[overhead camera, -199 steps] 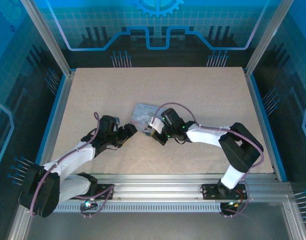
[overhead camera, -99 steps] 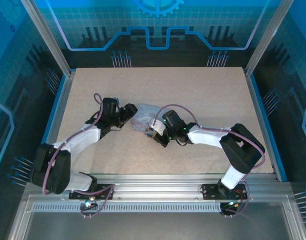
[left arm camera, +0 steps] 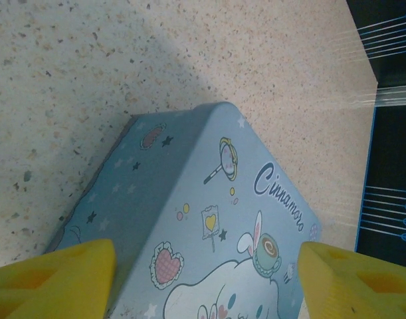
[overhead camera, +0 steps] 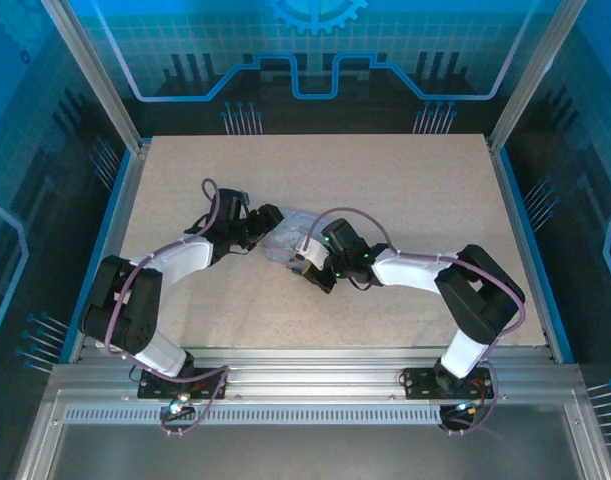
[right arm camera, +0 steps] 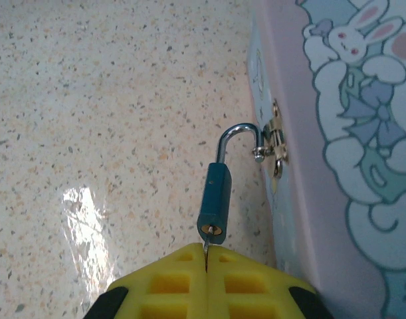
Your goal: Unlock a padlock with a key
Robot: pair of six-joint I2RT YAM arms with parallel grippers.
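The small dark blue padlock [right arm camera: 214, 203] hangs by its silver shackle [right arm camera: 237, 133] from the hasp [right arm camera: 276, 143] on the tin's side. The shackle's free end is out of the lock body. A thin silvery key [right arm camera: 206, 244] sticks into the keyhole, and my right gripper [right arm camera: 207, 256] is shut on it; from above that gripper [overhead camera: 307, 262] sits at the tin's near side. My left gripper [left arm camera: 208, 256] is open, its yellow fingers [left arm camera: 53, 276] straddling the pale blue cartoon tin [left arm camera: 209, 219]. In the top view it [overhead camera: 268, 222] is at the tin's left end.
The tin [overhead camera: 290, 232] lies mid-table on the speckled beige tabletop [overhead camera: 405, 190]. A metal frame and blue walls [overhead camera: 545, 230] ring the table. A glare patch [right arm camera: 83, 219] lies on the table left of the padlock.
My left arm has swung away from the near edge and to the right, bringing its open gripper up to the tin's left end. The right gripper has barely moved.
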